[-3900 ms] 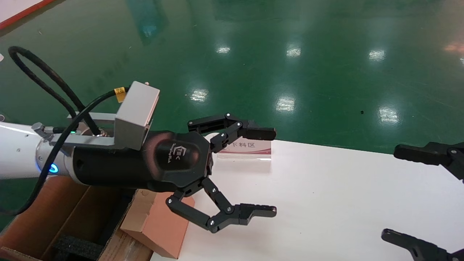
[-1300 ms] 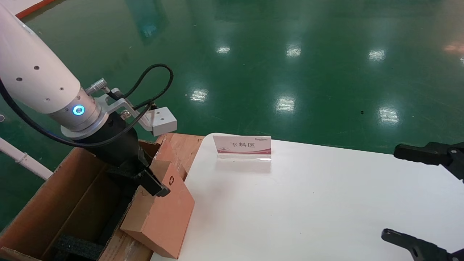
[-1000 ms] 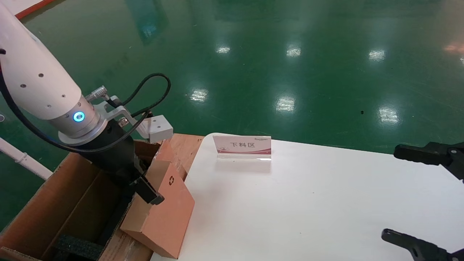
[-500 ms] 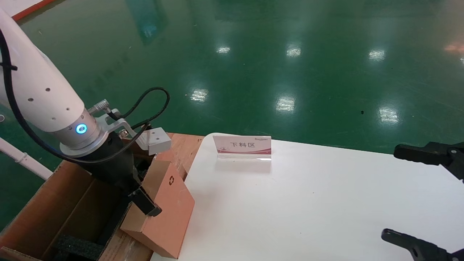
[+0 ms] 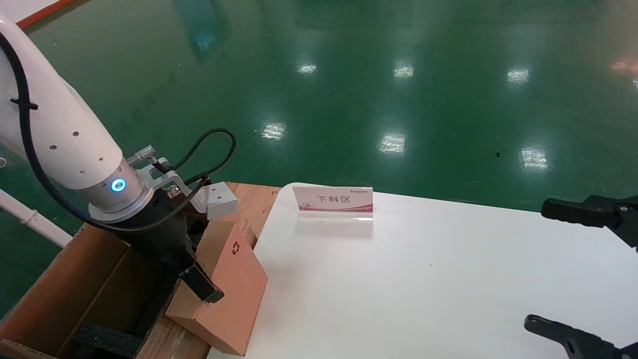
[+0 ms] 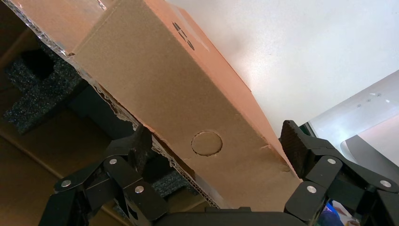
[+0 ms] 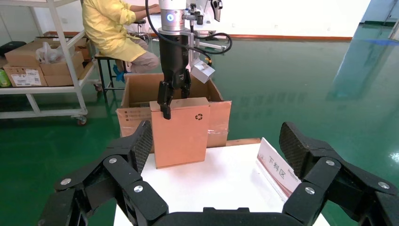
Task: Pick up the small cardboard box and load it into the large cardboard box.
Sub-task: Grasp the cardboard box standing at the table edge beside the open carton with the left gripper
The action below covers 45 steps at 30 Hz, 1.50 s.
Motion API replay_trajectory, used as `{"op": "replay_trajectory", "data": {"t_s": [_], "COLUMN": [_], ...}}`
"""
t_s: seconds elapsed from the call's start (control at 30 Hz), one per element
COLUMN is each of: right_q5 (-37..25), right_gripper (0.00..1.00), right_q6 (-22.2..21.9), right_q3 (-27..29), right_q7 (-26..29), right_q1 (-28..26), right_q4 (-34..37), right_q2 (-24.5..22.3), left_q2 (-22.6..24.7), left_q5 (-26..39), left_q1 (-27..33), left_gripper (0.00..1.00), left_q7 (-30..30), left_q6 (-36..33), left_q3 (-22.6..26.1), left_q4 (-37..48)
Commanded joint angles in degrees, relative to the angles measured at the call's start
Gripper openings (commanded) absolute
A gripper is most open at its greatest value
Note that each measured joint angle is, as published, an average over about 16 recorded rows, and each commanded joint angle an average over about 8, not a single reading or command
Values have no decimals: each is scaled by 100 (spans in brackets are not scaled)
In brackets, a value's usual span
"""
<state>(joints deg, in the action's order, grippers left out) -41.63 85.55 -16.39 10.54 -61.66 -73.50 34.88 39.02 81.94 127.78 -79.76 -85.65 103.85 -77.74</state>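
small cardboard box (image 5: 227, 289), left claw (image 5: 197, 279) straddling edge

You have two cartons here: one small cardboard box (image 5: 224, 286) at the counter's (image 5: 423, 279) left edge and one large cardboard box (image 5: 75, 294) beside that edge. One sign (image 5: 333, 201) stands near the counter's far edge. Two claws: left claw (image 5: 192, 281), right claw (image 5: 578, 269).

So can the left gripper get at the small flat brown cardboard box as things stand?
Probably yes: the left gripper already straddles the small cardboard box's upper edge with jaws open, though the large box's wall edge lies between one finger and the small box.
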Motion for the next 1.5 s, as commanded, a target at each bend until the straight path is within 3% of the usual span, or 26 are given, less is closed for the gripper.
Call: {"op": "replay_trajectory", "data": {"t_s": [0.03, 0.17, 0.2, 0.23, 1.5], "right_q5": [1, 2, 3, 3, 4], "right_gripper": [51, 1, 0, 0, 0], "right_q6": [0, 0, 0, 0, 0], "right_q3": [0, -1, -1, -1, -2], "right_q7": [0, 0, 0, 0, -1], "right_q1": [0, 0, 0, 0, -1], "right_q4": [0, 0, 0, 0, 2], "right_q2": [0, 0, 0, 0, 0], "left_q2": [-1, 0, 0, 0, 25], "left_q5": [-1, 0, 0, 1, -72], "left_q1": [-4, -2, -1, -1, 163], "left_gripper": [67, 17, 5, 0, 0], "left_q7": [1, 1, 1, 1, 105], "left_q6": [7, 1, -1, -3, -9], "left_q3": [5, -5, -7, -9, -142], "left_q4": [0, 1, 1, 2, 169]}}
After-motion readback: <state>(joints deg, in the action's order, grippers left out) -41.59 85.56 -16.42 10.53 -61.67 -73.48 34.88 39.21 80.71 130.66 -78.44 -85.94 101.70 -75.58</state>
